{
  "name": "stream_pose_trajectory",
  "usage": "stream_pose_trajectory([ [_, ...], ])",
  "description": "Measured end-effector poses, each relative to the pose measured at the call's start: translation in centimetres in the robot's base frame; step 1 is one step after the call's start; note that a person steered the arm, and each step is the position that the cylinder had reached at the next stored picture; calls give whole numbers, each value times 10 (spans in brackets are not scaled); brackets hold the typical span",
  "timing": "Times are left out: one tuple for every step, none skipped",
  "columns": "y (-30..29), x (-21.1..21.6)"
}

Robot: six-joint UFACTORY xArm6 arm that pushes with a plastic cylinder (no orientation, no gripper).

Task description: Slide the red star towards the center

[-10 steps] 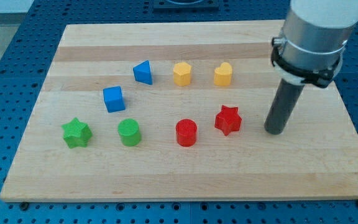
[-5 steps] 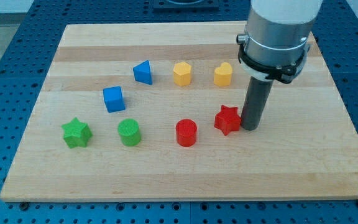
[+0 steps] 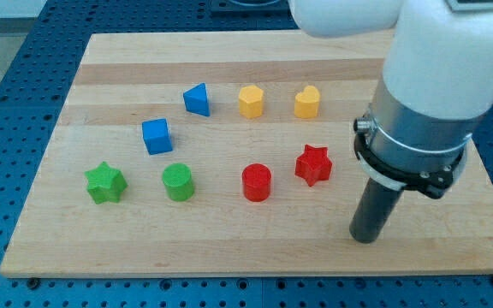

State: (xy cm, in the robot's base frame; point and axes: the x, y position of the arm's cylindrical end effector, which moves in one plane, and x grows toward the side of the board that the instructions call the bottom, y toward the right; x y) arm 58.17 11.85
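Near the board's [image 3: 50, 248] left edge sits the green star [image 3: 105, 182], then the green cylinder [image 3: 178, 181]. Above them lie the blue cube [image 3: 157, 136] and blue triangular block [image 3: 197, 99]. Two yellow blocks [image 3: 251, 101] [image 3: 307, 101] sit toward the top edge. The red cylinder [image 3: 256, 181] and red star [image 3: 313, 164] follow. My tip [image 3: 365, 238] rests apart from the star, toward the bottom-right corner; it is a bare rod, holding nothing.

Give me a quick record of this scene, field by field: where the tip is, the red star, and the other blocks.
tip: my tip is on the board, lower right of the red star, apart
red star neighbour: red cylinder, at its left
top row: blue block, two yellow blocks
left: blue cube, green star, green cylinder
surface: wooden board
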Motion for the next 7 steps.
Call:
stream_pose_trajectory([
  [-2,-15],
  [-2,-26],
  [-6,-30],
  [-15,-38],
  [-21,-50],
  [-25,-63],
  [-28,-72],
])
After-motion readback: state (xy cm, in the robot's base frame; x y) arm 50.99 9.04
